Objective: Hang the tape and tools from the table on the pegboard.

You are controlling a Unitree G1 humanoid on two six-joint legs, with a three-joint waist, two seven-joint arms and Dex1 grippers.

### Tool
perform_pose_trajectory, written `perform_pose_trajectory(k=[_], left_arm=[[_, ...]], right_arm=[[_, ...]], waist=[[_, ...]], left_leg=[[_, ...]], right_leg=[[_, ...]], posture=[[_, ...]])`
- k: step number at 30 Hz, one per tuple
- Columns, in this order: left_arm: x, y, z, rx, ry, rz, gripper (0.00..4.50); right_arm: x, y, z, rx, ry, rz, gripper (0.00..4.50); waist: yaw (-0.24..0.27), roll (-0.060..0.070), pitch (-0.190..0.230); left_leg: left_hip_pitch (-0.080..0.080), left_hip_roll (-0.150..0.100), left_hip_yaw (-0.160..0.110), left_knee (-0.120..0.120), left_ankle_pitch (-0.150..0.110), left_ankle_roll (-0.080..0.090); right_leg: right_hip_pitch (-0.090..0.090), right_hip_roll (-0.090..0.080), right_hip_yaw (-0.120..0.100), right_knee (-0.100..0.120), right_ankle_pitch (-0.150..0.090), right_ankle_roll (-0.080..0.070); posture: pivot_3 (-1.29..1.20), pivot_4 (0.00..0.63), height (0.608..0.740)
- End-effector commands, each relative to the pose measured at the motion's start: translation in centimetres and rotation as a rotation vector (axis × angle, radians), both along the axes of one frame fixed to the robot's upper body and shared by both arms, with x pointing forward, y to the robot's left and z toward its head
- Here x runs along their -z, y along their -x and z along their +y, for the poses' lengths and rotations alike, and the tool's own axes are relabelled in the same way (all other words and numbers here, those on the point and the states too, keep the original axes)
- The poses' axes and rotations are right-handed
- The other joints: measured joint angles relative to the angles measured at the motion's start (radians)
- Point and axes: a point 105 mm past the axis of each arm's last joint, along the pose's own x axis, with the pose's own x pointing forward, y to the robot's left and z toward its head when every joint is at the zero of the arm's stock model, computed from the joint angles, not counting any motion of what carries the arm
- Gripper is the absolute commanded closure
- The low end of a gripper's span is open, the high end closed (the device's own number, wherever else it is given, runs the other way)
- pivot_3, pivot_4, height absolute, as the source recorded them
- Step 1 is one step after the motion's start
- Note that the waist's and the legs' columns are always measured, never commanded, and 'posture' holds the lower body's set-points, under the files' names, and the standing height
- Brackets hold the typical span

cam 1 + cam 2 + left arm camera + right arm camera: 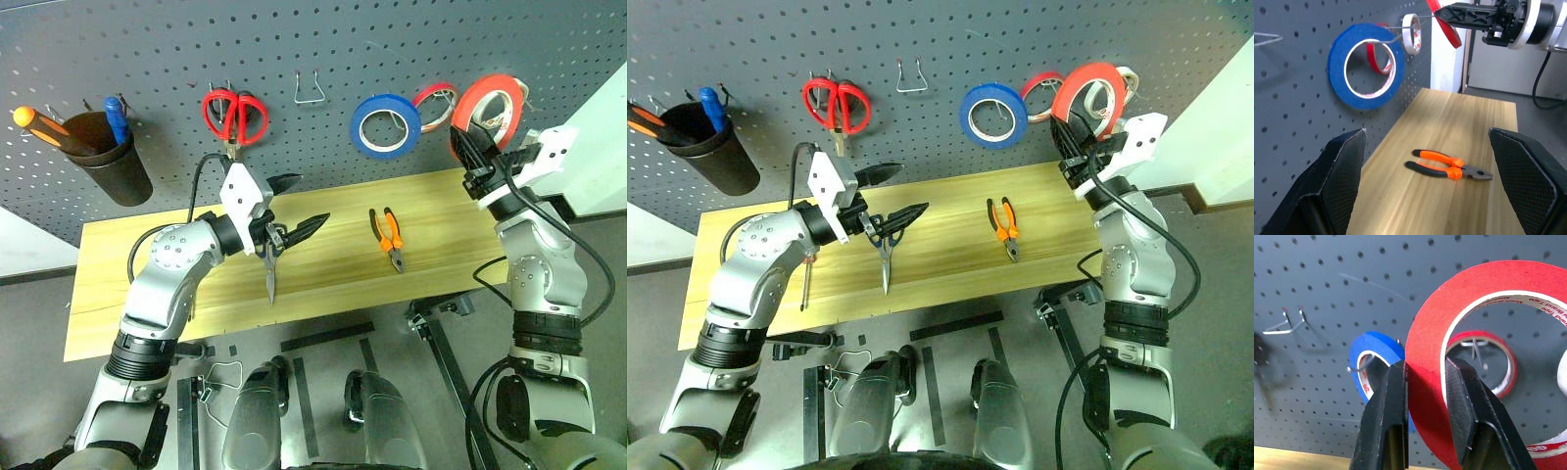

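Note:
My right gripper (1426, 366) is shut on the wall of the red tape (487, 106), one finger inside the roll and one outside. It holds the roll up against the pegboard (147, 59) at the right, just in front of a thin red roll on a hook. My left gripper (299, 204) stands open with nothing in it, over the middle of the table (441, 201). Just below it the dark-handled scissors (271, 269) lie on the wood, blades towards the front edge. The orange-and-black pliers (390, 238) lie further right. A small screwdriver (805, 289) lies beside my left forearm.
On the pegboard hang red-handled scissors (235, 116), an empty wire hook (310, 88), a blue tape roll (385, 125), a thin red roll (436, 98) and a white roll (1125, 83). A black cup (110, 162) with screwdrivers hangs at the far left.

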Motion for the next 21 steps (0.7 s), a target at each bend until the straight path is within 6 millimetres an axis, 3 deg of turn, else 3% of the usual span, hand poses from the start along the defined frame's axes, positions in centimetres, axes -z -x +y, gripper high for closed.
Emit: perform_pose_trajectory(k=[1,13,21], left_arm=[[-1.3,0.8,0.0,0.01,0.018,-0.052,0.33],[-1.4,1.0,0.2,0.008,0.014,-0.044,0.33],[-1.6,1.2,0.2,0.004,0.014,-0.043,0.33]], right_arm=[[-1.3,0.0,0.4,-0.008,0.003,-0.065,3.79],[0.7,-2.4,1.1,-0.022,-0.006,-0.011,3.79],[1.0,-4.5,1.2,-0.012,-0.015,-0.002,3.79]], waist=[[0.001,0.0,0.0],[0.0,0.0,0.0],[0.001,0.0,0.0]], left_leg=[[0.0,0.0,0.0,0.0,0.0,0.0],[0.0,0.0,-0.001,0.001,0.0,0.0],[0.0,0.0,-0.001,0.001,0.0,0.0]], right_leg=[[0.0,0.0,0.0,0.0,0.0,0.0],[0.0,0.0,0.0,0.001,0.0,0.0],[0.0,0.0,0.0,0.002,0.0,0.0]], posture=[[0.1,0.223,0.74],[0.12,0.236,0.74],[0.14,0.237,0.74]])
